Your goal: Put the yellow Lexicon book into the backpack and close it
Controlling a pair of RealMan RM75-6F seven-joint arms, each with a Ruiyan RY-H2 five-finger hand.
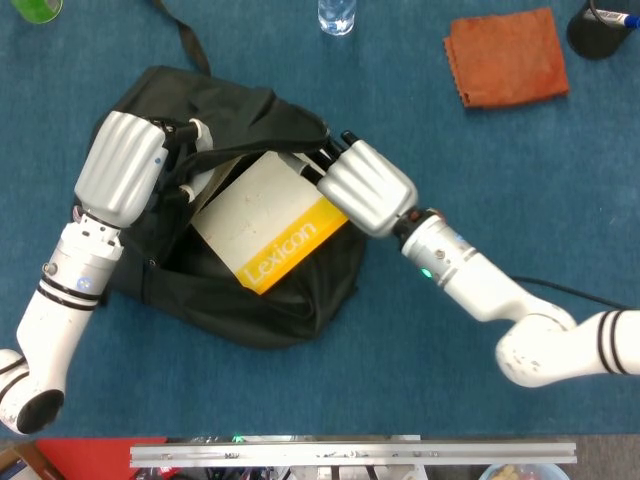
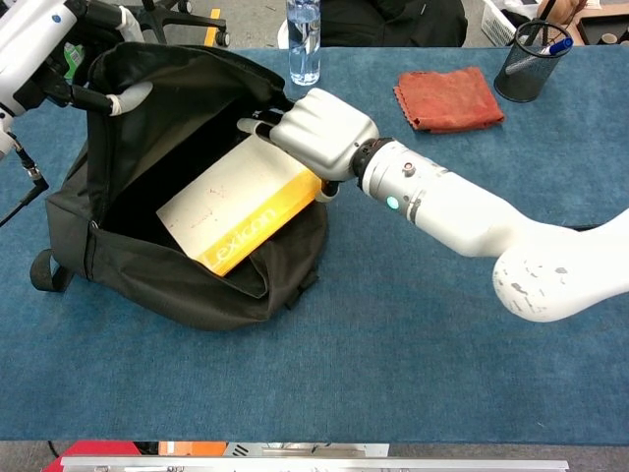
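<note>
The yellow Lexicon book (image 1: pixel 272 224) (image 2: pixel 236 208) lies tilted in the mouth of the black backpack (image 1: pixel 262 310) (image 2: pixel 187 295), white cover up, yellow spine toward me. My right hand (image 1: pixel 366 187) (image 2: pixel 320 133) grips the book's far right corner, fingers on the cover and thumb under the spine. My left hand (image 1: pixel 125 166) (image 2: pixel 93 93) holds the upper rim of the backpack's opening and keeps it lifted wide. The book's far end is inside the bag; its near end still shows above the front lip.
A water bottle (image 1: pixel 336 15) (image 2: pixel 304 39) stands just behind the backpack. An orange cloth (image 1: pixel 508 56) (image 2: pixel 449 97) lies at the back right, beside a black pen cup (image 1: pixel 598 27) (image 2: pixel 532 61). A green object (image 1: pixel 30 8) sits at the far left corner.
</note>
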